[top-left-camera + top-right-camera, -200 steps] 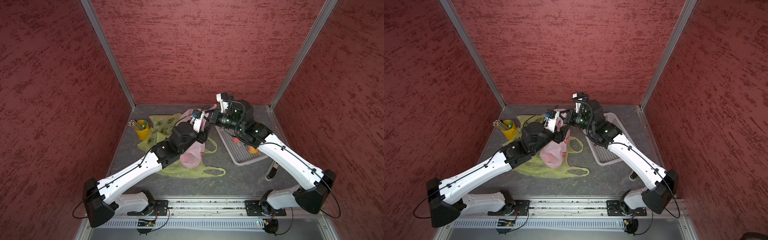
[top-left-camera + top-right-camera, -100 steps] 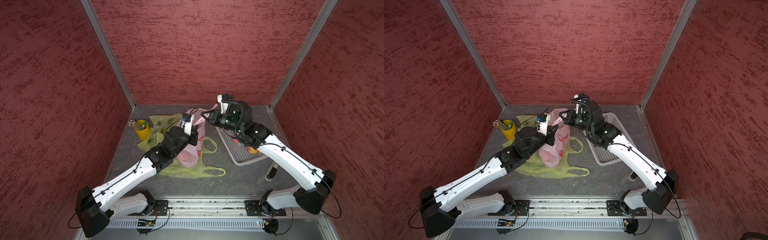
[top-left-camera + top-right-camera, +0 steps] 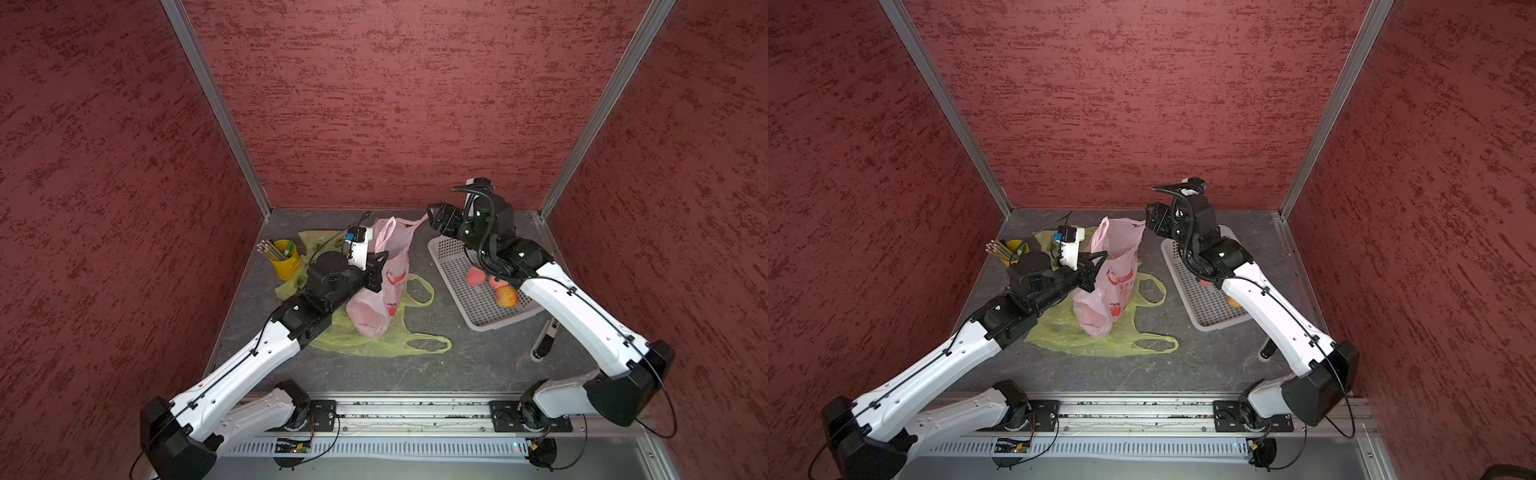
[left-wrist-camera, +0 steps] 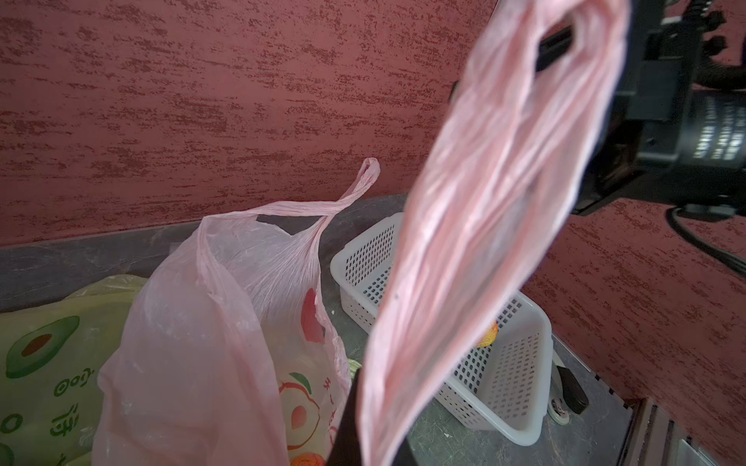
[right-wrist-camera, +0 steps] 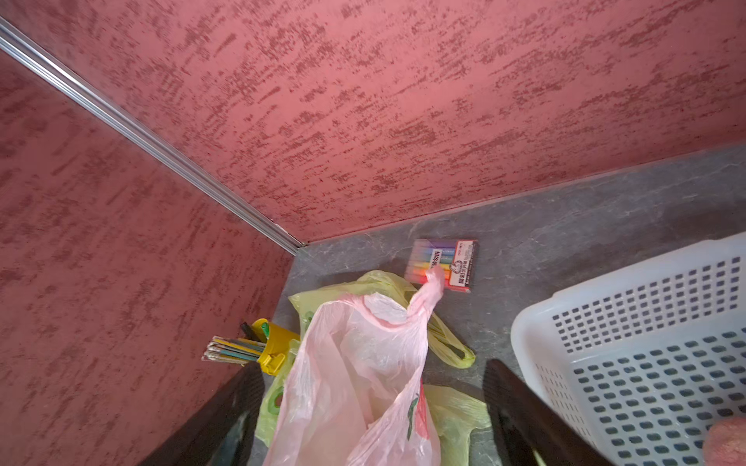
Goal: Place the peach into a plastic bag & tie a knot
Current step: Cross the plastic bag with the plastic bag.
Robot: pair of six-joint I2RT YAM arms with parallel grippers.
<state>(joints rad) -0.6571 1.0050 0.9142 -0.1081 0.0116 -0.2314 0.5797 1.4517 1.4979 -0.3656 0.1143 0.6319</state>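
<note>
Yellow cup of pencils far left. Flat, crinkled green bag lies on the grey mottled table. Left gripper is clamped tight on one handle of the pink bag, film drawn into a pleated band. The pink bag is thin, translucent and stands on the green bag. Round reddish bulge low inside it: the peach. Other handle twisted to a cord, free. Right gripper spread wide beside the bag's top. White perforated basket holds three fruits.
</note>
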